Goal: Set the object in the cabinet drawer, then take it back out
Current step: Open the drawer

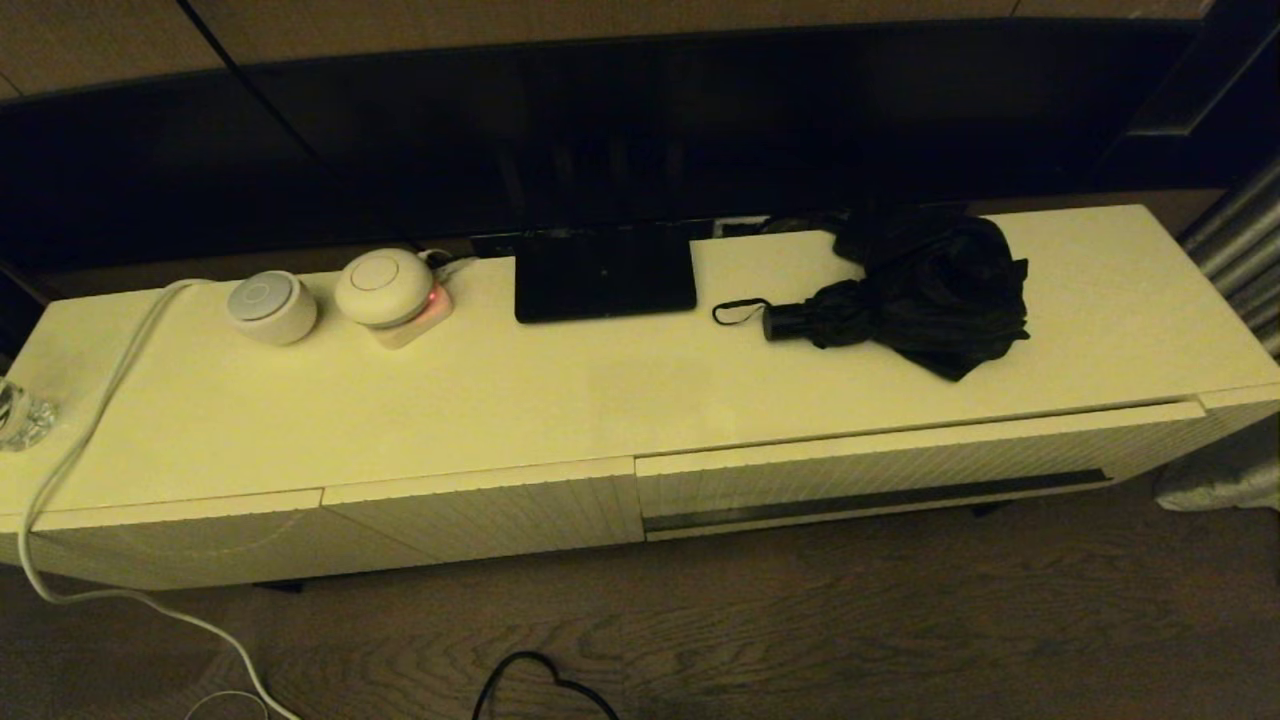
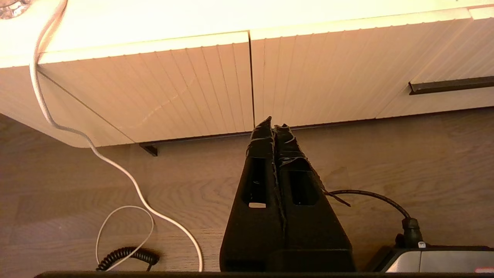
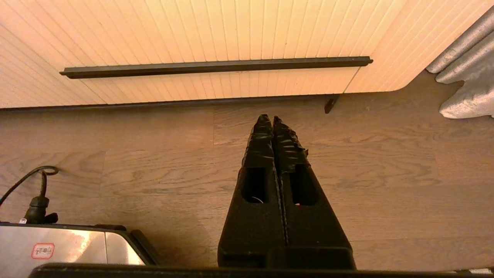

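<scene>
The black folding umbrella (image 1: 915, 300) lies on the right part of the cream cabinet top (image 1: 600, 400), its handle and thin wrist loop pointing left. Below it the wide ribbed drawer (image 1: 900, 475) with its long dark slot (image 3: 216, 66) is closed. Neither arm shows in the head view. My left gripper (image 2: 273, 125) hangs shut and empty over the wooden floor, in front of the seam between two ribbed panels. My right gripper (image 3: 269, 117) is shut and empty too, low over the floor facing the drawer (image 3: 247, 42) front.
On the cabinet top stand a flat black box (image 1: 604, 272), two round white devices (image 1: 272, 306) (image 1: 385, 288) and a glass (image 1: 20, 415) at the far left. A white cable (image 2: 77, 133) trails to the floor. A black cable (image 1: 540, 680) and grey curtain (image 3: 467, 88) lie nearby.
</scene>
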You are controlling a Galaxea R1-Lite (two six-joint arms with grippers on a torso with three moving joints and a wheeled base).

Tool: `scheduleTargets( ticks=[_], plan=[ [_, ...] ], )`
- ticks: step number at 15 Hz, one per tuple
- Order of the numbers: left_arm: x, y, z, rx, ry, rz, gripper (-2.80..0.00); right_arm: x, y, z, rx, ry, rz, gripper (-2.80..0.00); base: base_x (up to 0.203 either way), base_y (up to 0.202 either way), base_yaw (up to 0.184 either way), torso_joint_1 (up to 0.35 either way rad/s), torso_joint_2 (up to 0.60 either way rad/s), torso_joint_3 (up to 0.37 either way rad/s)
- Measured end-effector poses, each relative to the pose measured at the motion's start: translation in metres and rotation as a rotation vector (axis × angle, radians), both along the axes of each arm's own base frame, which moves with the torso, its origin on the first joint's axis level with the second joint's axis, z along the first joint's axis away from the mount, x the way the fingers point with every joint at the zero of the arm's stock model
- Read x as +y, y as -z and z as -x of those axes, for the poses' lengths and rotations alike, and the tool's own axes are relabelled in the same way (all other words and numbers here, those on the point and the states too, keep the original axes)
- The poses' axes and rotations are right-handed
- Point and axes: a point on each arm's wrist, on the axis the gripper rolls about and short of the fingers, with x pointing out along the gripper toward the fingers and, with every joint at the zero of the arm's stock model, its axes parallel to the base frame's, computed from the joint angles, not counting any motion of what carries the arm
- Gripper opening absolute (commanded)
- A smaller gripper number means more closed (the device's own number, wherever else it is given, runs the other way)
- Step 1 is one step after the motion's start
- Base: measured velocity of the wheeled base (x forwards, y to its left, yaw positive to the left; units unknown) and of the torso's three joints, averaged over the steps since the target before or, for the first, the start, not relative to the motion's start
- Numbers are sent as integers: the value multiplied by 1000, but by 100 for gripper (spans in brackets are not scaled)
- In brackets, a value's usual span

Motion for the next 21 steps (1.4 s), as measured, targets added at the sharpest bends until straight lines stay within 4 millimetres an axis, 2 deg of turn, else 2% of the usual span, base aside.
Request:
scheduleTargets(
  ticks=[9, 11, 15, 17, 19, 21],
  plan=[
    [0, 0, 0, 0, 0, 0, -280, 0, 0, 0, -2, 4, 7, -280, 0, 0, 0, 0, 0, 0],
    [0, 0, 0, 0, 0, 0, -280, 0, -6, 2, -13, 2, 10, -280, 0, 0, 0, 0, 0, 0],
    [0, 0, 0, 0, 0, 0, -280, 1, -51, 24, -65, -29, 13, -280, 0, 0, 0, 0, 0, 0],
    [0, 0, 0, 0, 0, 0, -280, 2, -87, 37, -65, -74, 35, -280, 0, 0, 0, 0, 0, 0],
    [0, 0, 0, 0, 0, 0, -280, 3, -119, 31, -10, -115, 99, -280, 0, 0, 0, 0, 0, 0],
    [0, 0, 0, 0, 0, 0, -280, 3, -144, 15, 59, -145, 199, -280, 0, 0, 0, 0, 0, 0]
  ],
)
